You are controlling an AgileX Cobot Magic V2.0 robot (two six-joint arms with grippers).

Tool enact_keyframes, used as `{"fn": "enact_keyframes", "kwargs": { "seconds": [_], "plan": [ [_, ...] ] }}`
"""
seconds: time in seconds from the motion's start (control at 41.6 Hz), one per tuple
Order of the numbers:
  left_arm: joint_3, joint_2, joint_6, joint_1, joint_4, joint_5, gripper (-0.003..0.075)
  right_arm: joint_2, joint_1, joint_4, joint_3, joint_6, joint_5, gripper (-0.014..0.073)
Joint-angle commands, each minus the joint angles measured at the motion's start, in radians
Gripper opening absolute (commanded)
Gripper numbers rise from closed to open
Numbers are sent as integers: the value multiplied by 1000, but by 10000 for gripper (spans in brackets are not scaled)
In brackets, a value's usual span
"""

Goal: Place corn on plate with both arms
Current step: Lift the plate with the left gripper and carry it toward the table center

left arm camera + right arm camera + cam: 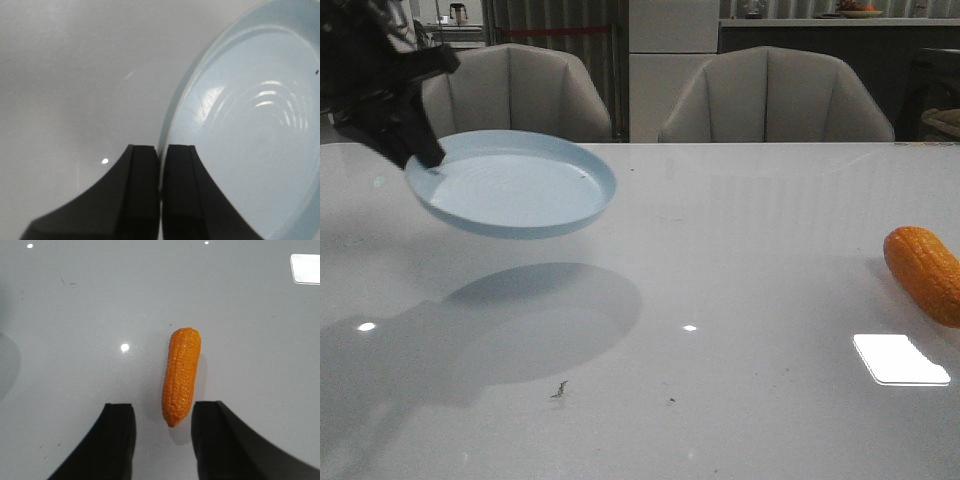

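Note:
The pale blue plate (520, 190) hangs tilted in the air above the left half of the table, its shadow on the surface below. My left gripper (425, 158) is shut on the plate's left rim (165, 145), one finger on each side of it. The orange corn (925, 272) lies on the table at the far right edge of the front view. My right gripper (162, 412) does not show in the front view; its wrist view has it open above the table, with the near tip of the corn (181, 375) between the fingertips, untouched.
Two grey chairs (765, 95) stand behind the table's far edge. A bright window reflection (900, 360) lies on the glossy tabletop near the corn. Small dark specks (560, 390) mark the front middle of the table.

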State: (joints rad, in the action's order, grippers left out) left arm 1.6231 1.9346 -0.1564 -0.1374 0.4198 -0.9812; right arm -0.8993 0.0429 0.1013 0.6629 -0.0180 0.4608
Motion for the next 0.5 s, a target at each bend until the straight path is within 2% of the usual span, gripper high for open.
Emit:
{"fn": "enact_keyframes", "kwargs": {
  "seconds": [0.0,0.168,0.48],
  "plan": [
    [75,-67,-6,-43,94,-5,103,6,1,3,36,-3,-71,393],
    [94,-67,-6,-114,160,-15,103,6,1,3,36,-3,-70,393],
    [92,-9,-2,-214,148,-31,103,6,1,3,36,-3,-70,393]
  ]
}}
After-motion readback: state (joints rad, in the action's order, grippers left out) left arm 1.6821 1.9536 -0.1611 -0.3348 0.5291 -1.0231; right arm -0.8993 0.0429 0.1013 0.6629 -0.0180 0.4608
